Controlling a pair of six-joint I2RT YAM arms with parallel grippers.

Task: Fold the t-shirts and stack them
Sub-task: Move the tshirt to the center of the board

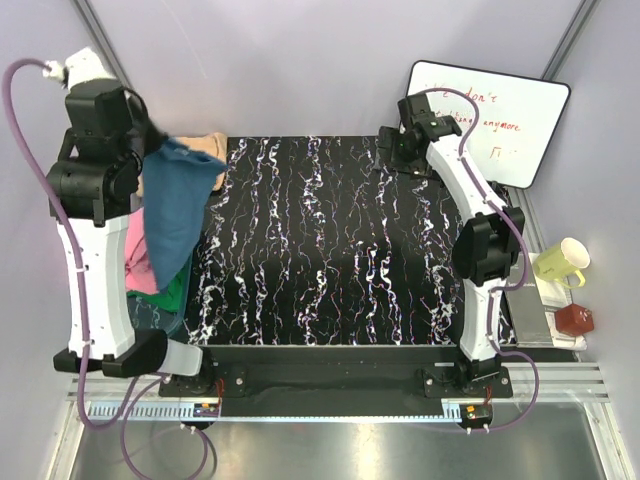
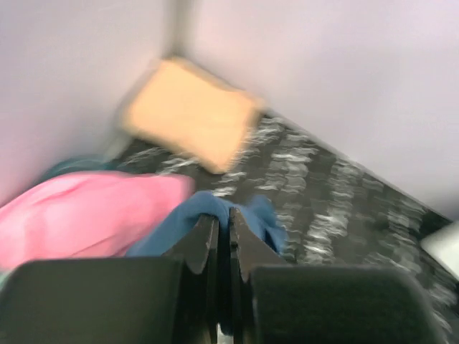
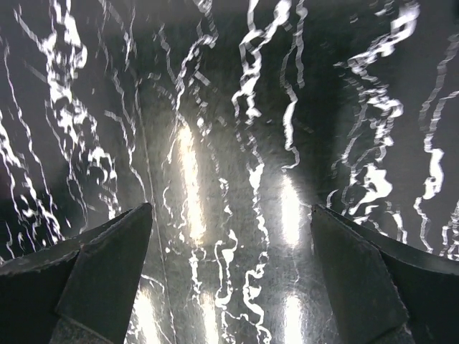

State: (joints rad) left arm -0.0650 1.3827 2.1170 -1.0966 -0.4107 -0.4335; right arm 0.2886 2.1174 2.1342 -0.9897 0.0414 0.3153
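At the left edge of the tabletop (image 1: 330, 250), my left fingers (image 2: 209, 247) were pressed together on a bunch of the teal-blue t-shirt (image 1: 180, 210). They held it up so that most of it hung in a loose drape over the heap below, while the wrist view showed blue cloth bulging out around the fingertips.

The right fingers (image 1: 390, 150) stood wide apart over bare tabletop at the far right, holding nothing.

I counted four t-shirts:
- The teal-blue one, in the air.
- One tan t-shirt (image 1: 212, 147), lying at the far left corner.
- One pink t-shirt (image 1: 138, 262), crumpled under the hanging teal.
- One green t-shirt (image 1: 175, 290), peeking out beside the pink.

I judged all four to be light, limp cloth with no stiffness. A shirt like that would sag, twist and cling to its neighbours, and a pinch in the middle of the body would only give me a bundle. I would rather have held a shoulder seam or a hem corner, with the second arm taking the matching corner so the shirt could be spread flat. From these views I could not tell which part of the teal shirt I was holding.
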